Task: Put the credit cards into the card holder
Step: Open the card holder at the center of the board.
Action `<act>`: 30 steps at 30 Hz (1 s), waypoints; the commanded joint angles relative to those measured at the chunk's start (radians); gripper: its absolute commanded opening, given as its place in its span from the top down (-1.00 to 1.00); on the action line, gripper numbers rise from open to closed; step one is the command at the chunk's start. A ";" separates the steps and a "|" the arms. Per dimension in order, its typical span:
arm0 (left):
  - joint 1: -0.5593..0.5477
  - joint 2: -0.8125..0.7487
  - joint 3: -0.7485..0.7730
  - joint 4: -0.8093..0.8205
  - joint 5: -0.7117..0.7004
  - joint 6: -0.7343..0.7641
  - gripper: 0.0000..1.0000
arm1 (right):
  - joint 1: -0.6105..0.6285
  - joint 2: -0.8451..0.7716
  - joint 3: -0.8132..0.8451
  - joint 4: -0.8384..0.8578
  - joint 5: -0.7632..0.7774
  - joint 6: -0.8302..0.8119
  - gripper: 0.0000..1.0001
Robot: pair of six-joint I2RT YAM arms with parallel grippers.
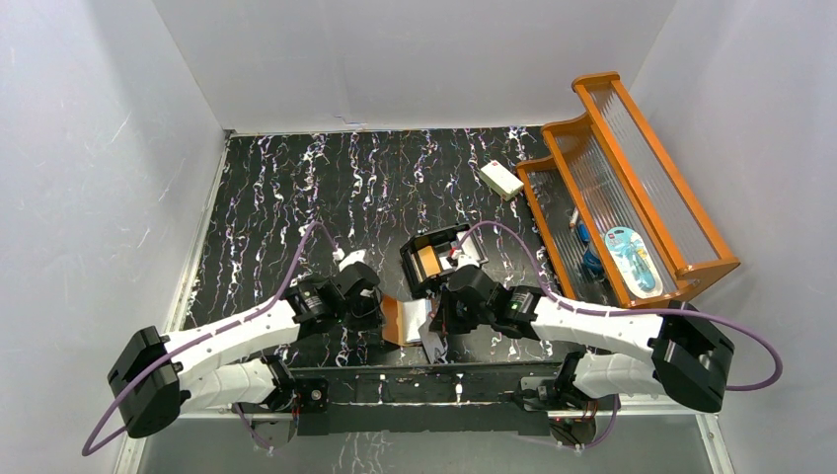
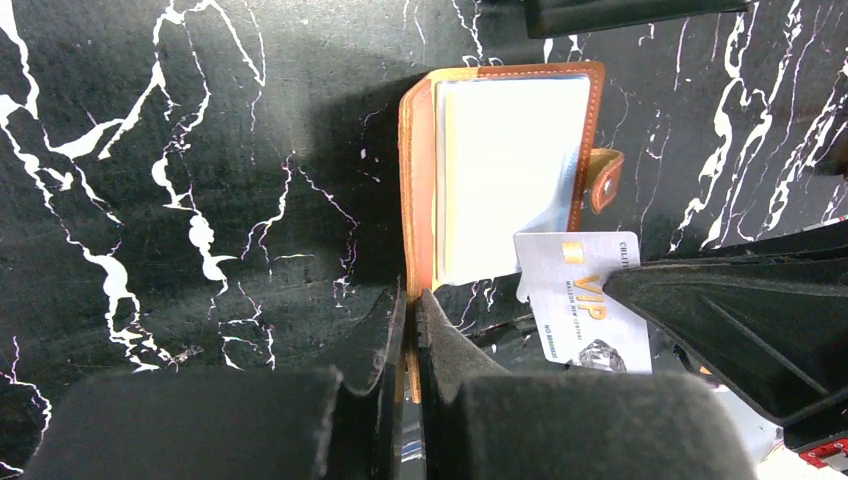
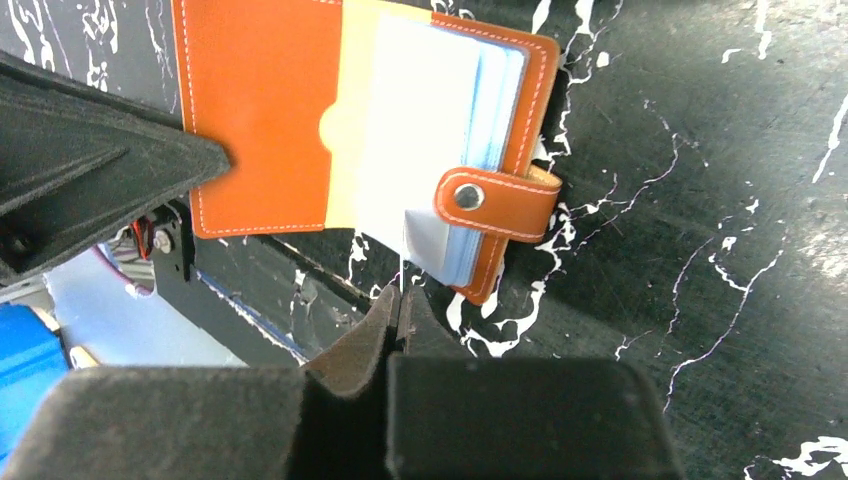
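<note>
while left claw [image 2: 410, 300] pinches the card holder's [image 2: 510, 150] cover, right claw [image 3: 398, 300] holds a grey card [image 2: 575, 290] at its corner.

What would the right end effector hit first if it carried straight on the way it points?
The card holder: its pale pockets lie directly ahead of the right end effector, beside the snap tab. The grey card it pinches would probably touch first; depth is unclear.
</note>
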 commanded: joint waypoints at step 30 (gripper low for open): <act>0.005 -0.020 -0.077 -0.050 -0.059 -0.022 1.00 | 0.005 -0.133 -0.020 -0.047 0.098 0.042 1.00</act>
